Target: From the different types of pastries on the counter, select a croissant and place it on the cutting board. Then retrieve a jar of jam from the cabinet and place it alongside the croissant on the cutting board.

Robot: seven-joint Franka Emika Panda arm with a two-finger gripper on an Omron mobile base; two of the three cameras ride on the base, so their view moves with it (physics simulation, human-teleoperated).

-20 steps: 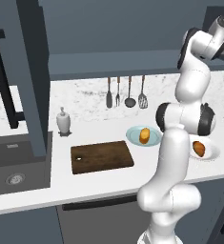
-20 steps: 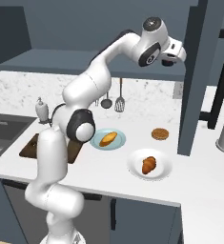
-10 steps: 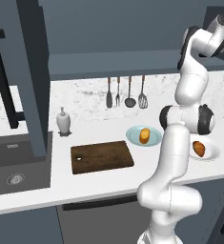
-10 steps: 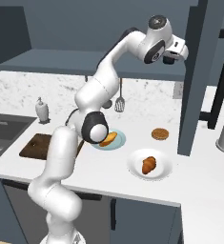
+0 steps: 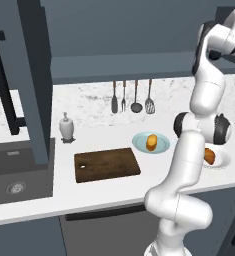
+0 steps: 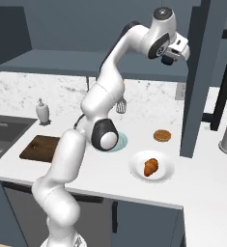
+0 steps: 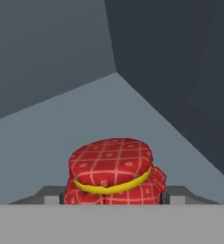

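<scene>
In the hand view a jar of jam [image 7: 111,171] with a red checked cloth top and a yellow band stands on the cabinet [image 7: 61,57] shelf. It sits between the dark tips of my gripper [image 7: 113,198], which is open around it. Seen from the right base, the gripper [image 6: 180,51] is raised high beside the cabinet door [image 6: 202,72]. The croissant [image 6: 151,167] lies on a white plate [image 6: 134,166], partly behind the arm [image 5: 209,156] from the left. The cutting board [image 5: 107,164] lies bare on the counter [image 5: 89,107].
A rounded bun [image 5: 151,142] sits on a blue plate [image 5: 139,141] and a flat brown disc pastry [image 6: 162,135] lies on the counter. Utensils [image 5: 131,97] hang at the back wall. A soap bottle [image 5: 65,127] stands by the sink [image 5: 14,170]. A second open door [image 5: 36,75] hangs at left.
The raised hand has moved further toward the cabinet, to the right in the right base view. Nothing on the counter has moved.
</scene>
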